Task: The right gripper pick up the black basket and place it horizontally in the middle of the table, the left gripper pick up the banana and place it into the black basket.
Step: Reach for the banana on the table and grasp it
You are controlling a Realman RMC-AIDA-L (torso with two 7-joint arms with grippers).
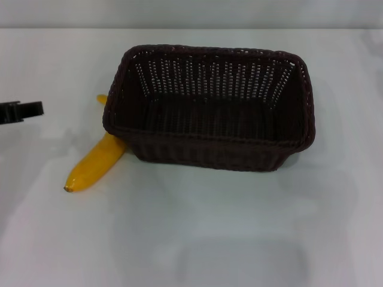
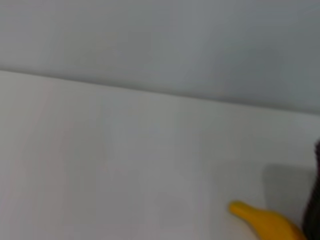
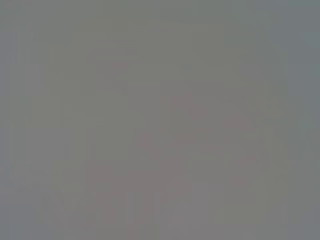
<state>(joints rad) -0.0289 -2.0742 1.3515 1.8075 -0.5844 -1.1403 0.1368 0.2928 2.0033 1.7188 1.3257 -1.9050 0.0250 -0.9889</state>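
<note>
The black basket (image 1: pixel 209 107) stands upright with its long side across the middle of the white table (image 1: pixel 209 239), and nothing lies in it. The yellow banana (image 1: pixel 96 164) lies on the table against the basket's left side, its middle hidden behind the basket's corner. My left gripper (image 1: pixel 23 111) pokes in at the left edge of the head view, apart from the banana. In the left wrist view one end of the banana (image 2: pixel 265 222) shows, with a dark sliver of the basket (image 2: pixel 316 200) beside it. The right gripper is out of view, and the right wrist view shows only flat grey.
The table's far edge (image 1: pixel 191 28) meets a grey wall. Bare white surface lies in front of the basket and on both sides of it.
</note>
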